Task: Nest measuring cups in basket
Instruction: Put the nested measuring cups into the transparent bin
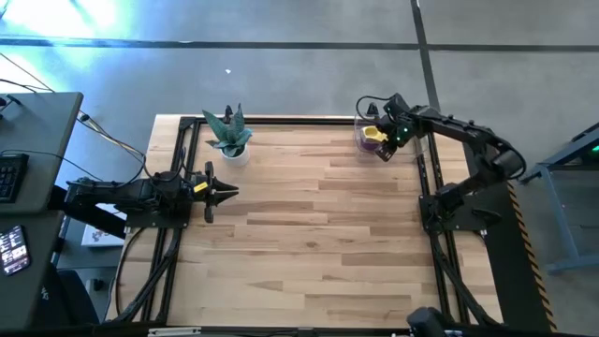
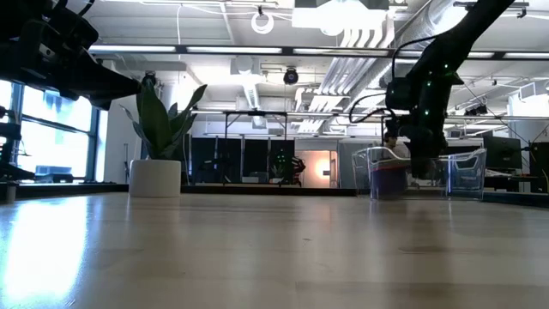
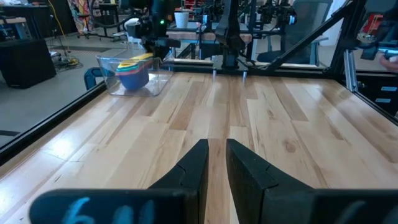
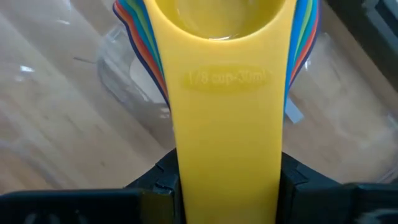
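Basket (image 1: 367,139): clear plastic bin at the table's (image 1: 309,225) far right corner, just inside the frame rail; holds the stacked cups.
Measuring cups (image 3: 132,70): nested one inside another within the basket; rims of red, blue, teal, orange and green fan out beneath the top one.
Yellow cup (image 4: 227,74): uppermost, bowl seated in the stack, flat handle marked 1/8 cup running back between the fingers.
Right gripper (image 1: 391,136): over the basket's right side, fingers clamped on the yellow cup's handle from both edges.
Left gripper (image 1: 223,193): at the table's left edge, well apart from the basket, fingers nearly together with a narrow gap, holding nothing.
Potted plant (image 1: 230,136): white pot, far left of the table.
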Controlling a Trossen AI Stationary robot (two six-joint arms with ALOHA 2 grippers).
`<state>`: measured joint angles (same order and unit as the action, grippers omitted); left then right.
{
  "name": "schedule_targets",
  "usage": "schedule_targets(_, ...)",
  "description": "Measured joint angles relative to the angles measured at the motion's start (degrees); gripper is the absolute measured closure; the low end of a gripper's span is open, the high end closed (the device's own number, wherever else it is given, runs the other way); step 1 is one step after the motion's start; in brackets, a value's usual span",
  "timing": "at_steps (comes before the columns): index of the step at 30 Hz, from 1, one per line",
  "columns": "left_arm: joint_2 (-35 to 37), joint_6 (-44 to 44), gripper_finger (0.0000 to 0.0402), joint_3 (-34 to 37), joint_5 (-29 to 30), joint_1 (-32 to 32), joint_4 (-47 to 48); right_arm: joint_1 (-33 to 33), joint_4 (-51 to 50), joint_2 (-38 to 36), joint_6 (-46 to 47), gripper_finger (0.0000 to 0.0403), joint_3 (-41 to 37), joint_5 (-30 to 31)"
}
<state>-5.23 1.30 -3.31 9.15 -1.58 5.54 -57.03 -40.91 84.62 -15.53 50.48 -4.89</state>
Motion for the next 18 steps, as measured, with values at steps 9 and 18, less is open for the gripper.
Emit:
schedule_targets(9, 0.0, 0.0, 0.0355, 0.0, 0.0, 0.0, 0.0, -0.4, 0.2, 1.4, 0.4, 0.0264, 0.1, -0.1)
schedule_targets(18, 0.0, 0.0, 0.0355, 0.0, 0.0, 0.0, 0.0, -0.4, 0.0, -1.1, 3.0, 0.0163, 0.1, 0.2)
